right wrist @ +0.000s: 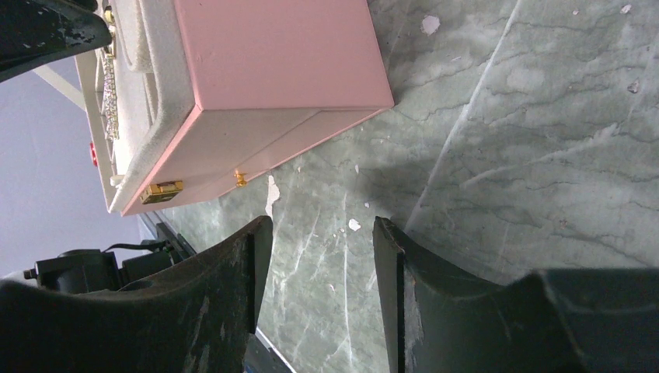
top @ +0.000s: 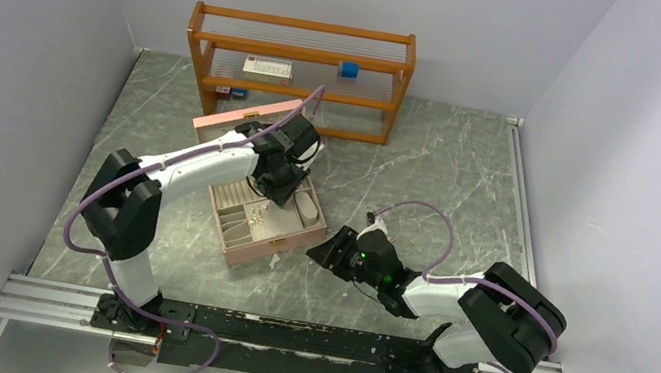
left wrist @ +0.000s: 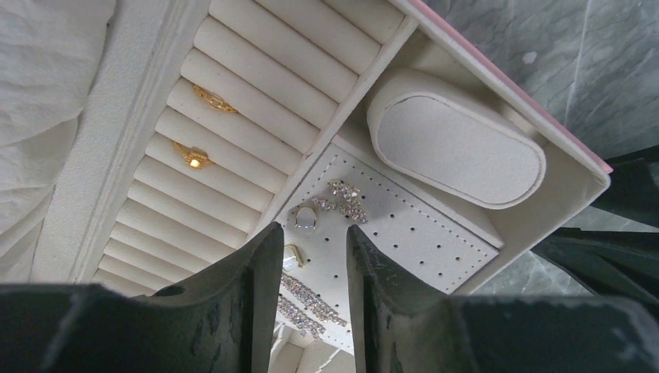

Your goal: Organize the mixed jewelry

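Note:
The pink jewelry box lies open on the marble table. In the left wrist view, two gold rings sit in its cream ring rolls. On the perforated panel lie a sparkling silver piece, two pale gold-rimmed studs and rhinestone strips. My left gripper hovers just above that panel, open, with nothing between its fingers. My right gripper is open over bare table, just right of the box's pink side.
An oval cream cushion fills the box's compartment beside the panel. The box lid stands open toward the back. Behind it is a wooden shelf holding a white box and a blue cube. Grey walls enclose three sides.

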`<state>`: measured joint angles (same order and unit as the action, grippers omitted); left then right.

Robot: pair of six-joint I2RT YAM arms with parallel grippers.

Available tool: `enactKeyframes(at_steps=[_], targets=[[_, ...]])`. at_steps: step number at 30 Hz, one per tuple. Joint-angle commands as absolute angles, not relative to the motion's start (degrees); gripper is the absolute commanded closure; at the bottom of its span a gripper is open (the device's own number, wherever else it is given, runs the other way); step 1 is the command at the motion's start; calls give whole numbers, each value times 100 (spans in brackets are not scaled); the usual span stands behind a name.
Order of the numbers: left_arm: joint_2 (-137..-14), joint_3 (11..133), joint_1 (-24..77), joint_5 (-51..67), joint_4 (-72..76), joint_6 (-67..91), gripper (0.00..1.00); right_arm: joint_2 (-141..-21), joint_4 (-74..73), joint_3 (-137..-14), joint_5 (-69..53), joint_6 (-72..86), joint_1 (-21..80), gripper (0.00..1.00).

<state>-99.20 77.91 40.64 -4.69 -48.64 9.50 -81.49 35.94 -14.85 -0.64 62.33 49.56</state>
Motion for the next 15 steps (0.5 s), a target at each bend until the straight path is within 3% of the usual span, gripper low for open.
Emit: enactKeyframes(at_steps=[1, 12, 15], targets=[[-9624, 7761, 4096, -420, -4646, 1063, 58, -8220, 3454, -1450, 26, 6177, 4983, 45], [-7962, 7099, 4096, 136, -3414, 1260, 38, -7967, 3166, -1492, 22, 6216, 4979, 45], [-7183, 6711, 4096, 178, -3088, 1381, 27, -7683, 2515, -1711, 28, 6185, 4983, 53]])
